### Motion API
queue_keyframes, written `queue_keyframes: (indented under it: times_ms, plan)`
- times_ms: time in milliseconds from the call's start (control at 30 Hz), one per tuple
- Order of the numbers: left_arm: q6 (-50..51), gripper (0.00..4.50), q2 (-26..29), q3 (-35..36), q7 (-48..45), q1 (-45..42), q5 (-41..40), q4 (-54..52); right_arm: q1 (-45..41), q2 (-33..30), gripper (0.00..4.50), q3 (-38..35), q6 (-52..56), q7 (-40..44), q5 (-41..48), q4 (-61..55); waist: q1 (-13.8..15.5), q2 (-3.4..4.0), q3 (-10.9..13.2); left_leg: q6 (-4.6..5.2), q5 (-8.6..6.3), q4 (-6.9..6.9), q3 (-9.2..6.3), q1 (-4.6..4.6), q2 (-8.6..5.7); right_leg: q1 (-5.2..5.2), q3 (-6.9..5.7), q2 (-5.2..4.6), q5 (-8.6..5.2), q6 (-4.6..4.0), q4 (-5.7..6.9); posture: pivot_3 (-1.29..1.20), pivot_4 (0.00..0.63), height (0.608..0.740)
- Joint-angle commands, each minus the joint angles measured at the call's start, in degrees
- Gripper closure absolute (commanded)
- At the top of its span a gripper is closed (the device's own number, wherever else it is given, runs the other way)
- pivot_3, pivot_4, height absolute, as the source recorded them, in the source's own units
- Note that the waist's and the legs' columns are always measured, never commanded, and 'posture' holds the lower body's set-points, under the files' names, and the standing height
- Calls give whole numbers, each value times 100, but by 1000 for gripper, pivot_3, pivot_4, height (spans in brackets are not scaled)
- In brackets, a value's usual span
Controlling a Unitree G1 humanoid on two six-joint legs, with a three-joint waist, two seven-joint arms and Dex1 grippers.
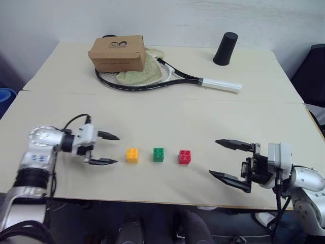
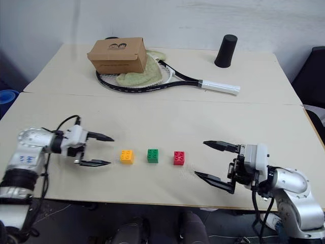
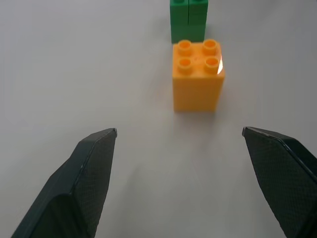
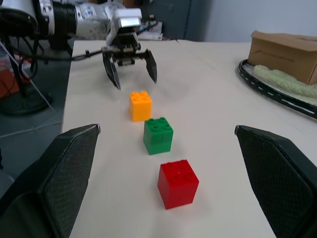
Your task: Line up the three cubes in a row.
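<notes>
Three cubes stand in a row near the table's front edge: orange-yellow point(image 1: 132, 154) on the left, green point(image 1: 159, 154) in the middle, red point(image 1: 185, 157) on the right, with small gaps between them. My left gripper point(image 1: 112, 149) is open just left of the orange-yellow cube point(image 3: 197, 74), apart from it, with nothing between its fingers. The green cube point(image 3: 189, 20) lies beyond the orange one along that line. My right gripper point(image 1: 220, 158) is open to the right of the red cube point(image 4: 178, 183), pointing along the row and holding nothing.
At the back of the table point(image 1: 152, 112) a brown cardboard box point(image 1: 118, 53) rests on a tennis racket point(image 1: 167, 77) with a pale cloth point(image 1: 139, 74). A black cylinder cup point(image 1: 225, 49) stands at the back right. A seam runs across the tabletop.
</notes>
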Motion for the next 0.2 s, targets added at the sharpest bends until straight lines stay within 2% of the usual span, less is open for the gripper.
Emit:
queue_keyframes:
  times_ms: [33, 200]
  plan:
    - [495, 216, 390, 594, 13, 468, -521, -941, -126, -447, 0, -313, 176, 275, 24, 132, 2, 0, 0, 1, -1, -2, 1, 2, 1, 1, 0, -1, 0, 0, -3, 0, 150, 740]
    - [762, 216, 526, 919, 307, 892, -543, -1303, -245, -884, 0, -237, 93, 637, -358, 486, 33, 2, 1, 2, -1, -4, -8, 1, -7, 2, -9, -12, -1, -2, -2, 0, 150, 740]
